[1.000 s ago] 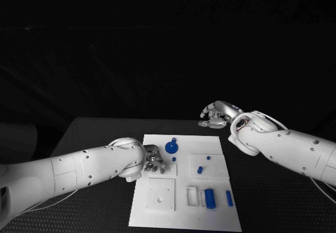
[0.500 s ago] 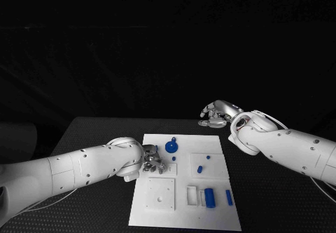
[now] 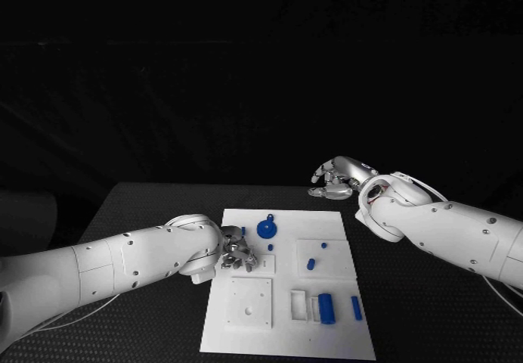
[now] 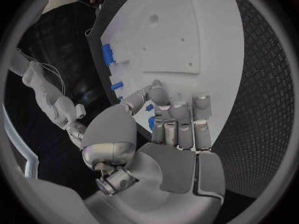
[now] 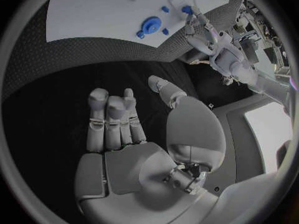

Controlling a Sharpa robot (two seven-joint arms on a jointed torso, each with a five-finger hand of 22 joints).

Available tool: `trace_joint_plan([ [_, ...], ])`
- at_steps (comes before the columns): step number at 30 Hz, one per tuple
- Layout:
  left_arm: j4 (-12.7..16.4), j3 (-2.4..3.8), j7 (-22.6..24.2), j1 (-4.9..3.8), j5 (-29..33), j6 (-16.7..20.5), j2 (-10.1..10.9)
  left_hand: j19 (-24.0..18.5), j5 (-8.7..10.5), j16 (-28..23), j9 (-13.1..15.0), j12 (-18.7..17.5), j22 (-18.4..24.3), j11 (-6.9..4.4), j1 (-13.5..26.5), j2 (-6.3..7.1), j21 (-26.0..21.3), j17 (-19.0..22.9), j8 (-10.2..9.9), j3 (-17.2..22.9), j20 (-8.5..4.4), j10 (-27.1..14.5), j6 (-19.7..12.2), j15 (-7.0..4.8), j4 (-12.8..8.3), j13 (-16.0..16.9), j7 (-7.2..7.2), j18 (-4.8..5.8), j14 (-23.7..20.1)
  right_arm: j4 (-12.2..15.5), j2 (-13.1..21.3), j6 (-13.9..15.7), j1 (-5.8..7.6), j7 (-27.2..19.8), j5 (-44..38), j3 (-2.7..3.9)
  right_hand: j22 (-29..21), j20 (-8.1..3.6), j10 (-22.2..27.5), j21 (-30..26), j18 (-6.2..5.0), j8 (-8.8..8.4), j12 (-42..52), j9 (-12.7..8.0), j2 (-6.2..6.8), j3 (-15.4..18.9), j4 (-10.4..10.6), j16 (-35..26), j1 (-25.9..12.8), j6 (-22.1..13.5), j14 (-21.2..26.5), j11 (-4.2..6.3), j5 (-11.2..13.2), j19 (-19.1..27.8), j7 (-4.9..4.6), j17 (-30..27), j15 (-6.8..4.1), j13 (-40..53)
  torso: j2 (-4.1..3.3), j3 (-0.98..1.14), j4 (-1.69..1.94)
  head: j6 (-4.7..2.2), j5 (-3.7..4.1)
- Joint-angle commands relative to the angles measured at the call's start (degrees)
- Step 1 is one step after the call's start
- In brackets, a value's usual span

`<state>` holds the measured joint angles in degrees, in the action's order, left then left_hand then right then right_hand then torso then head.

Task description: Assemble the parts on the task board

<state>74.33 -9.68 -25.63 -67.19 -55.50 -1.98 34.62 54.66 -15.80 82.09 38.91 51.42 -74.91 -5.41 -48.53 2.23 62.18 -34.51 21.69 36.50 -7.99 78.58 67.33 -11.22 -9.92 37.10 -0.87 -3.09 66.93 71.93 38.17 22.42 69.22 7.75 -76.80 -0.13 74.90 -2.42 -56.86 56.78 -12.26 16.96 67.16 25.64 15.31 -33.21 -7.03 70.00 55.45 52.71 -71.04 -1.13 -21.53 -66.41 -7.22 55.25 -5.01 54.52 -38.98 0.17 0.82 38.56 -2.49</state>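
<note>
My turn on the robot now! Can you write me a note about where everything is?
Left hand: over the white task board's left side, fingers curled near a small blue peg; whether it grips anything is unclear.
Right hand: above the black table beyond the board, fingers curled, holding nothing.
Parts: round blue gear at the far end, short blue pin mid-board, thick blue cylinder and slim blue bar near the front.
Done: unclear. Left: these loose parts.
</note>
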Motion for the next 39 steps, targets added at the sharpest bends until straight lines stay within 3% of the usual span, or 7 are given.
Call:
trace_joint_plan([
  [1, -0.11, 0.03, 0.51, -0.05, 0.68, 0.24, -0.02, -0.31, 0.22, -0.05, 0.11, -0.23, -0.65, 0.09, 0.52, 0.03, -0.24, 0.11, -0.22, -0.29, -6.96, -0.42, -0.31, -0.07, -0.13, -0.07, -0.04, -0.46, -0.40, 0.03, -0.03, -0.47, -0.04, -0.25, -0.28, 0.03, 0.61, -0.46, 0.33, -0.31, -2.74, 0.20, 0.37, 0.08, -0.38, -0.10, -0.14, -0.32, 0.17, 0.02, 0.15, 0.04, -0.20, 0.13, -0.31, -0.01, -0.16, -0.10, -0.01, -0.02, -0.03, -0.12, -0.01],
  [7, -0.12, 0.03, 0.68, -0.05, 0.89, 0.40, 0.07, -0.28, 1.00, 0.02, 0.23, -0.16, -0.62, 0.10, 1.07, 1.42, -0.37, 0.27, -0.27, -0.58, -6.99, -0.52, -0.36, -0.06, 0.49, -0.11, -0.04, -0.44, -0.47, 0.04, 0.00, -0.48, -0.04, -0.25, -0.28, 0.03, 0.62, -0.46, 0.34, -0.31, -2.74, 0.19, 0.38, 0.08, -0.38, -0.10, -0.16, -0.32, 0.18, 0.01, 0.15, 0.04, -0.20, 0.13, -0.31, -0.01, -0.16, -0.11, -0.01, 0.03, 0.00, -0.06, 0.01],
  [15, -0.12, 0.03, 0.56, -0.04, 1.03, 0.52, 0.26, -0.09, 2.65, 0.18, 0.47, -0.04, -0.61, 0.07, 1.68, 4.44, -0.55, 0.57, -0.32, -0.79, -7.12, -0.57, -0.34, -0.12, 2.10, -0.21, 0.03, -0.49, -0.49, 0.05, 0.08, -0.40, -0.06, -0.25, -0.30, 0.03, 0.62, -0.46, 0.35, -0.32, -2.74, 0.19, 0.39, 0.08, -0.37, -0.10, -0.18, -0.32, 0.20, 0.00, 0.16, 0.04, -0.21, 0.13, -0.31, -0.01, -0.15, -0.12, -0.01, 0.03, -0.01, -0.12, -0.01],
  [21, -0.07, 0.05, 0.47, -0.04, 1.03, 0.43, 0.59, 0.19, 6.69, 0.37, 0.74, 0.08, -0.59, 0.01, 2.02, 9.01, -0.76, 0.92, -0.40, -0.02, -7.28, -0.51, -0.27, -0.20, 5.52, -0.38, 0.11, -0.57, -0.47, 0.07, 0.14, -0.32, -0.06, -0.28, -0.30, 0.03, 0.63, -0.46, 0.35, -0.32, -2.74, 0.17, 0.40, 0.08, -0.35, -0.09, -0.20, -0.32, 0.19, -0.02, 0.16, 0.03, -0.20, 0.13, -0.32, -0.01, -0.15, -0.14, 0.00, 0.01, -0.04, -0.08, -0.06],
  [28, 0.00, 0.26, 0.65, -0.04, 1.03, 0.45, 0.71, 0.27, 11.87, 0.54, 1.04, 0.16, -0.66, 0.01, 2.10, 12.60, -0.88, 1.19, -0.44, 0.60, -7.37, -0.54, -0.29, -0.20, 9.03, -0.50, 0.13, -0.60, -0.54, 0.11, 0.19, -0.26, -0.06, -0.27, -0.34, 0.03, 0.63, -0.46, 0.36, -0.33, -2.74, 0.16, 0.40, 0.07, -0.32, -0.07, -0.21, -0.33, 0.18, -0.04, 0.16, 0.03, -0.20, 0.14, -0.32, -0.01, -0.15, -0.15, 0.01, 0.00, 0.01, -0.02, -0.05],
  [34, -0.19, 0.78, 0.74, -0.03, 1.61, 0.93, 0.69, 0.21, 12.89, 0.64, 1.18, 0.21, -0.71, -0.02, 2.52, 13.66, -0.90, 1.27, -0.45, 0.07, -7.36, -0.56, -0.34, -0.19, 10.19, -0.52, 0.08, -0.59, -0.59, 0.15, 0.28, -0.20, -0.08, -0.25, -0.35, 0.03, 0.63, -0.46, 0.37, -0.33, -2.74, 0.14, 0.41, 0.07, -0.32, -0.07, -0.23, -0.33, 0.19, -0.07, 0.16, 0.02, -0.21, 0.14, -0.33, -0.01, -0.14, -0.16, -0.01, -0.03, -0.03, -0.07, -0.07],
  [39, -0.37, 1.90, 1.21, -0.03, 2.35, 1.73, 0.91, 0.22, 12.90, 0.67, 1.26, 0.21, -0.71, -0.03, 2.44, 13.28, -0.90, 1.29, -0.43, 0.10, -7.40, -0.57, -0.35, -0.20, 10.62, -0.53, 0.10, -0.63, -0.61, 0.18, 0.34, -0.21, -0.09, -0.26, -0.35, 0.03, 0.64, -0.46, 0.37, -0.34, -2.74, 0.13, 0.42, 0.06, -0.32, -0.06, -0.23, -0.33, 0.19, -0.09, 0.17, 0.02, -0.21, 0.14, -0.34, -0.01, -0.14, -0.17, -0.02, 0.00, -0.02, -0.17, -0.06],
])
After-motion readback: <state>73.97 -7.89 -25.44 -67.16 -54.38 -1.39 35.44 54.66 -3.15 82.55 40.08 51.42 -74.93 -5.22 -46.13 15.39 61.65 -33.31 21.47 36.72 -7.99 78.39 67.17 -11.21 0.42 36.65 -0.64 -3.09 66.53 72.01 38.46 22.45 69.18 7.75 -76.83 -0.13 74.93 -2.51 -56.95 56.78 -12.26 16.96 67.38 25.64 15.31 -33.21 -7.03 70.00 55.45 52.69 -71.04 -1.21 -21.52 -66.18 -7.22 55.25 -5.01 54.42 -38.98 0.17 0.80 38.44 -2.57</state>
